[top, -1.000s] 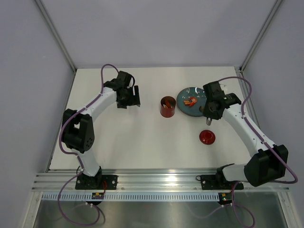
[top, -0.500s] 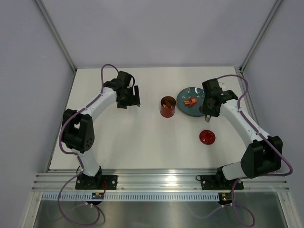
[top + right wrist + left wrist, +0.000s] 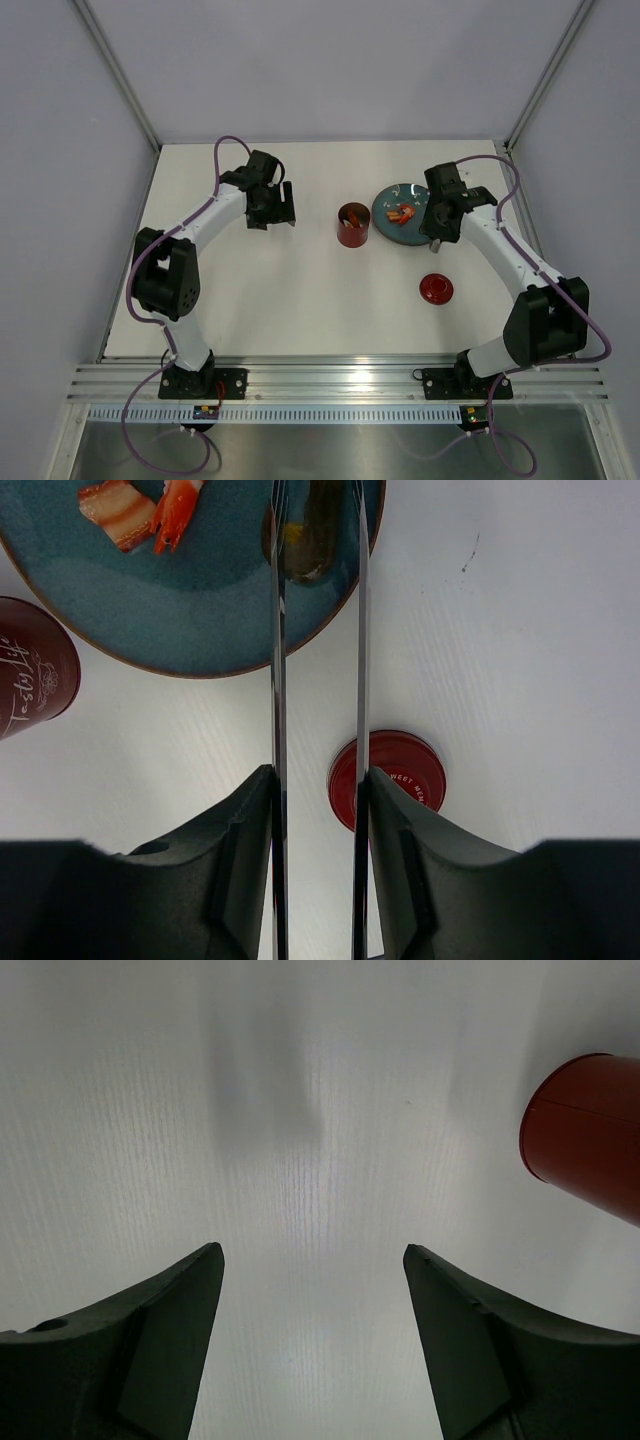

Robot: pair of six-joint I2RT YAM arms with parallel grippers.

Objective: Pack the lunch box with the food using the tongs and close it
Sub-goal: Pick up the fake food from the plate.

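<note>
The red lunch box [image 3: 352, 225] stands open mid-table, with something orange showing inside. Its round red lid [image 3: 436, 288] lies apart, nearer the front. Food [image 3: 403, 212] lies on the blue-grey plate [image 3: 392, 228]. In the right wrist view the food is a streaky strip [image 3: 118, 508], an orange-red piece [image 3: 178, 502] and a dark brownish piece between the tong arms. My right gripper [image 3: 318, 780] is shut on the tongs [image 3: 278, 680], its fingers [image 3: 240, 850] pressing the two slim silver arms from outside. The arms run parallel out over the plate's [image 3: 190, 615] edge, tips out of frame. My left gripper [image 3: 313, 1255] hangs open and empty left of the lunch box [image 3: 590, 1125].
The white table is walled on three sides, with metal corner posts at the back. The lid [image 3: 400, 770] sits just under the right-hand tong arm in the right wrist view. The lunch box [image 3: 28, 670] is at that view's left edge.
The right arm has swung a little left and back toward the plate, carrying the tongs. The left arm has not moved.
</note>
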